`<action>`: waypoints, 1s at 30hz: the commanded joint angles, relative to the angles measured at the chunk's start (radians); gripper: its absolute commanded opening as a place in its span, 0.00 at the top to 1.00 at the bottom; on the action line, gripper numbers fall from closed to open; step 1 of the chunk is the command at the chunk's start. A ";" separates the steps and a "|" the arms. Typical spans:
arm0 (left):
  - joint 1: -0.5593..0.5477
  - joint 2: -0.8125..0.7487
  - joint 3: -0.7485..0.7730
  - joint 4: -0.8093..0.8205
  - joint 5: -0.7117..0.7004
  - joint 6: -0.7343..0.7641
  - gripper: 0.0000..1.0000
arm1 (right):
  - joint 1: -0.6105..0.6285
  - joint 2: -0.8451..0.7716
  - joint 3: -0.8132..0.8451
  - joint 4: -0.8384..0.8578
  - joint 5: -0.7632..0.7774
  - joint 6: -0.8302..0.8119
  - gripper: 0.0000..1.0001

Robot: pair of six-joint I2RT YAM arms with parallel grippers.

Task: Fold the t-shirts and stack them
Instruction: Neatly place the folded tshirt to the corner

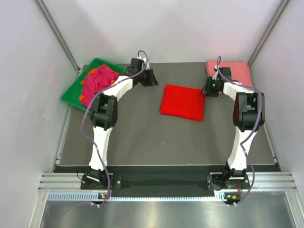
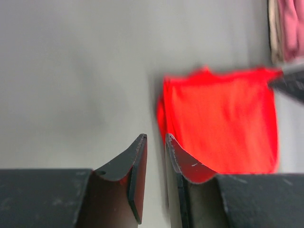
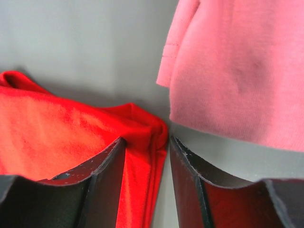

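A bright red t-shirt [image 1: 183, 102] lies folded into a rectangle in the middle of the dark table. My left gripper [image 1: 152, 80] is just off its far left corner, low over the table. In the left wrist view its jaws [image 2: 156, 137] stand a narrow gap apart with only bare table between them, and the red shirt [image 2: 223, 123] lies to their right. My right gripper [image 1: 207, 90] is at the shirt's far right corner. Its jaws [image 3: 148, 140] are open and straddle the bunched red edge [image 3: 142, 142], leaving a gap on the right side.
A folded salmon pink t-shirt [image 1: 235, 70] lies at the back right corner, just beyond the right gripper [image 3: 237, 71]. A green tray [image 1: 71, 97] at the back left holds a heap of magenta and orange shirts [image 1: 99, 78]. White walls close in both sides.
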 commanded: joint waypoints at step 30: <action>-0.064 -0.817 -0.824 -0.168 0.154 0.137 0.76 | 0.001 -0.166 0.127 -0.083 0.031 -0.121 1.00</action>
